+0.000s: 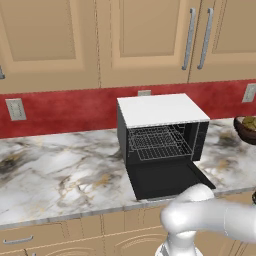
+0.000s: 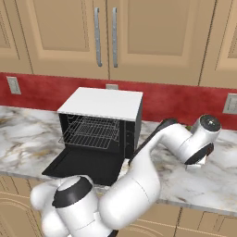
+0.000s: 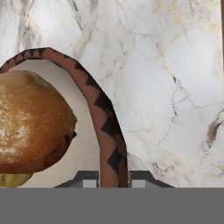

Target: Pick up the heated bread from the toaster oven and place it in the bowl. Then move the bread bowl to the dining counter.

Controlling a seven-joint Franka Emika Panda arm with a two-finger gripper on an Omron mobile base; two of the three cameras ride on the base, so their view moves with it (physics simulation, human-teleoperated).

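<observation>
The toaster oven [image 1: 160, 132] stands on the marble counter with its black door dropped open and its wire rack [image 1: 156, 142] bare. The heated bread [image 3: 30, 122], a golden-brown roll, lies inside the bowl [image 3: 103, 109], whose brown rim carries a dark zigzag band. My gripper [image 3: 113, 181] is shut on the bowl's rim, one fingertip inside the wall and one outside. In the left base view the bowl [image 1: 246, 131] with the bread [image 1: 248, 122] sits at the counter's far right. In the right base view my hand [image 2: 196, 162] reaches down right of the oven [image 2: 99, 125]. The dining counter is out of view.
The marble counter [image 1: 60, 170] runs along a red wall [image 1: 65, 107] with outlets, under tan upper cabinets [image 1: 140, 40]. The open oven door [image 1: 167, 177] juts toward the counter's front edge. Bare marble lies left of the oven and around the bowl.
</observation>
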